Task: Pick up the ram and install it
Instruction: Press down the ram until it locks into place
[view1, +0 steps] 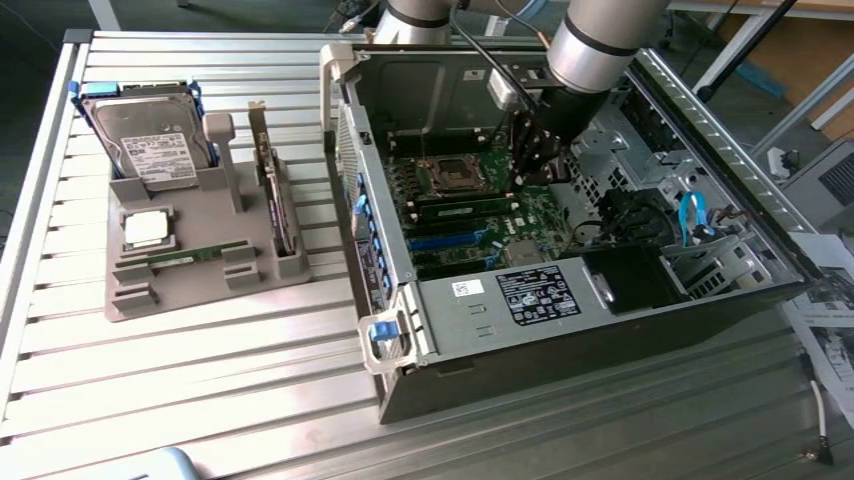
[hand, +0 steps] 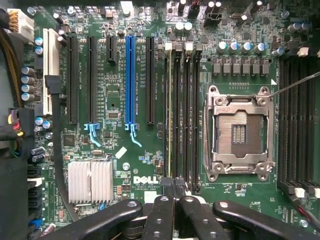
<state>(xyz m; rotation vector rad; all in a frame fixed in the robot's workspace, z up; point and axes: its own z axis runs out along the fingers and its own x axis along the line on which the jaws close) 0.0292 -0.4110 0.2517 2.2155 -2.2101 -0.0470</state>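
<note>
Your jaws are pinched shut over the board's slots, and a ram stands edge-on in the slot just ahead of them, its long axis running straight away.

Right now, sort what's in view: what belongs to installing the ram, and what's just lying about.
Belongs to the job:
- ram, standing in the slot ahead of the jaws
- memory slots beside the processor socket
- pincer, shut, by those slots
- open computer case

Just lying about:
- hard drive
- square processor chip
- expansion card
- papers beside the case
</note>
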